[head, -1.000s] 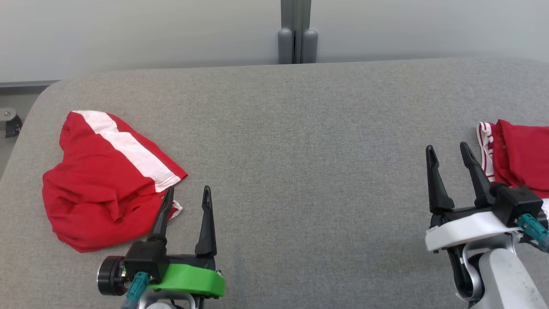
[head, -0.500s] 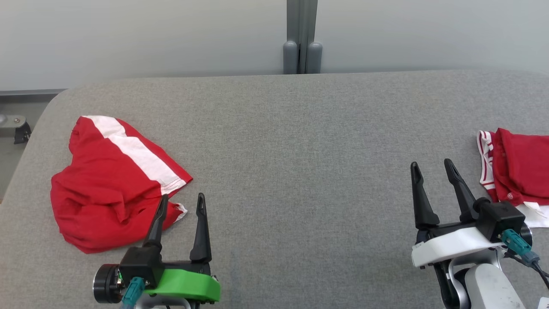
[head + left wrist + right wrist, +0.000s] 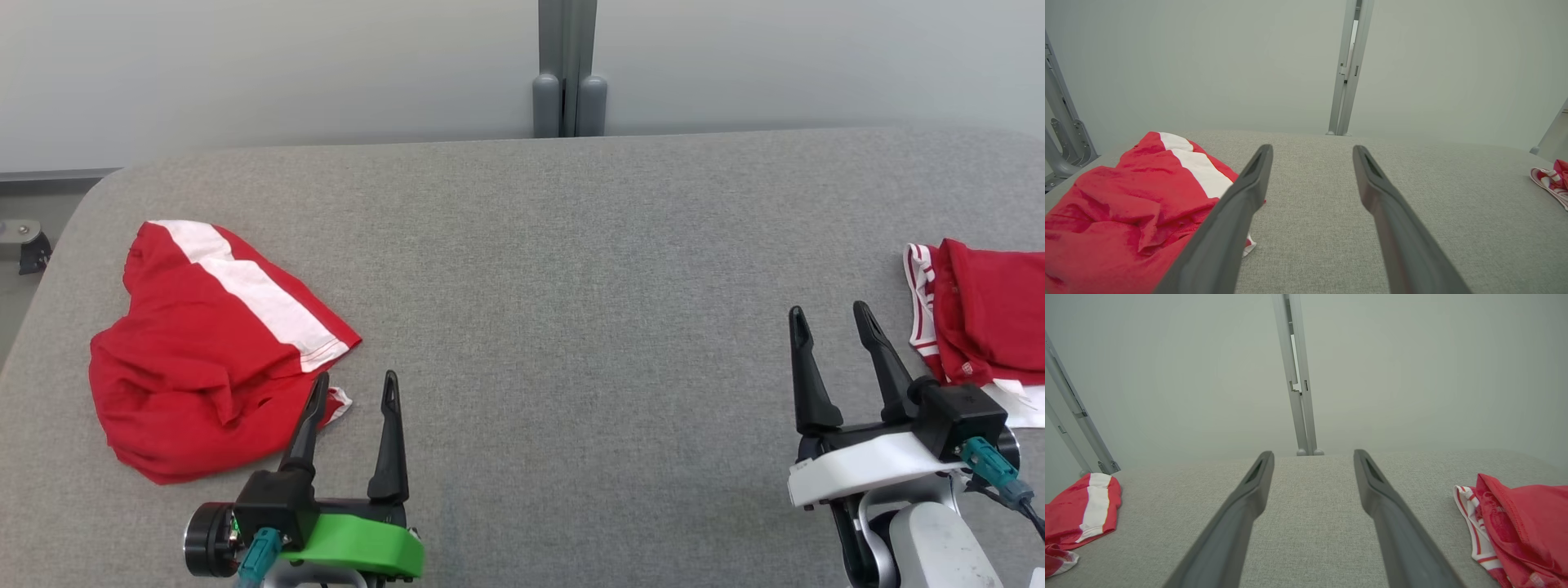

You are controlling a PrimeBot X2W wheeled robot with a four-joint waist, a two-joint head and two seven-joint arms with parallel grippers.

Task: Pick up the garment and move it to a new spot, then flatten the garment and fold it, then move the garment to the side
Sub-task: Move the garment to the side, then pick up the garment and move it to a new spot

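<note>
On the grey table (image 3: 571,286), at about nine o'clock in the head view, the red garment (image 3: 188,384) with the white stripe lies crumpled, in the same shape as a second ago. The whole picture has shifted a little, so we think the head camera moved, not the things. The right gripper (image 3: 829,310) seems to have drawn slightly back from the second garment (image 3: 992,318), which lies folded at three o'clock. We judge from this that the pick-up has not begun and the first step is in front of us.

The left gripper (image 3: 356,377) is at seven o'clock, low over the table. Its fingers point to twelve o'clock and stand wide apart with nothing between them. Its left finger is just beside the garment's near corner; we cannot tell whether it touches. The right gripper is at four o'clock, fingers also spread and empty, tilted slightly toward eleven o'clock.
</note>
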